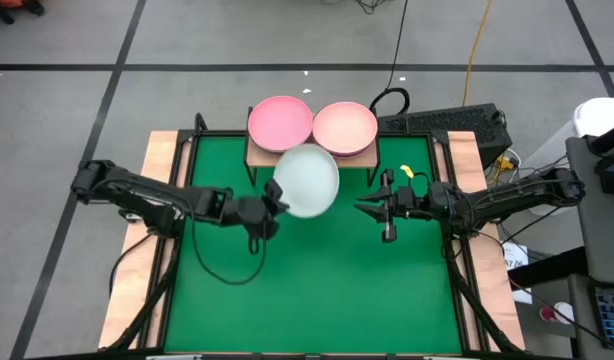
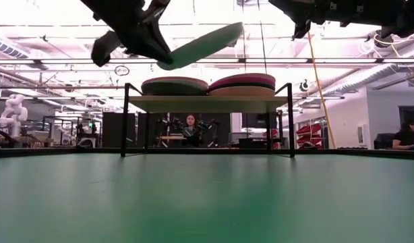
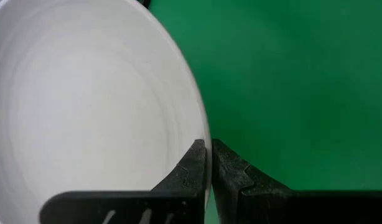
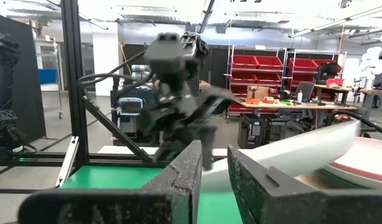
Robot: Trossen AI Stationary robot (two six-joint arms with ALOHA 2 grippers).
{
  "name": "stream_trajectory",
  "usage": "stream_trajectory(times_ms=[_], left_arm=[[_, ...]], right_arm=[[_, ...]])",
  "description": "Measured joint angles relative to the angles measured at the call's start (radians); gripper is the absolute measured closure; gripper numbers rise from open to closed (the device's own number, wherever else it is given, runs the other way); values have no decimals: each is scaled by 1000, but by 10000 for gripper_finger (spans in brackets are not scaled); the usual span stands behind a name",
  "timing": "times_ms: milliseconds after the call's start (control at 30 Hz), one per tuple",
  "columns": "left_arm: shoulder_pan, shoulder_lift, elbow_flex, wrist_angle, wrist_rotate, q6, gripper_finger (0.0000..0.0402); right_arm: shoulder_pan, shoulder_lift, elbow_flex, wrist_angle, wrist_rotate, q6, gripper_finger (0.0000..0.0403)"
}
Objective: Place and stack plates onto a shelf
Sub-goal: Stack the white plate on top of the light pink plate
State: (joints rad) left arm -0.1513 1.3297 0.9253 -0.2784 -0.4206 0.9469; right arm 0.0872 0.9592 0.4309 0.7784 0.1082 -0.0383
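Left gripper (image 1: 278,195) jaws clamped on the rim of a pale mint-white round plate (image 1: 308,180), held tilted above the green surface (image 1: 317,280) just before the small light-wood shelf (image 2: 208,103). Plate judged stiff, light, slick; rim grip seems right. Pink plate stacks (image 1: 281,123) crowd the shelf; right gripper (image 1: 385,208) waits nearby, jaws empty, barely parted

Two plate stacks (image 1: 280,122) – one white plate (image 1: 307,180) – one shelf (image 2: 207,102).
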Motion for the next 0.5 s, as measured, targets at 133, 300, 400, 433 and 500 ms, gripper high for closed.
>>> stream_trajectory(times_ms=[133, 300, 400, 433, 500], left_arm=[[77, -44, 0, -4, 0, 41, 392], [164, -55, 0, -6, 28, 91, 392], [217, -55, 15, -19, 42, 122, 392], [237, -55, 23, -19, 60, 129, 392], [278, -55, 46, -20, 107, 132, 392]], right_arm=[[0, 0, 0, 1, 0, 0, 339], [0, 0, 0, 3, 0, 0, 339], [0, 0, 0, 3, 0, 0, 339], [0, 0, 0, 3, 0, 0, 339], [0, 0, 0, 3, 0, 0, 339]])
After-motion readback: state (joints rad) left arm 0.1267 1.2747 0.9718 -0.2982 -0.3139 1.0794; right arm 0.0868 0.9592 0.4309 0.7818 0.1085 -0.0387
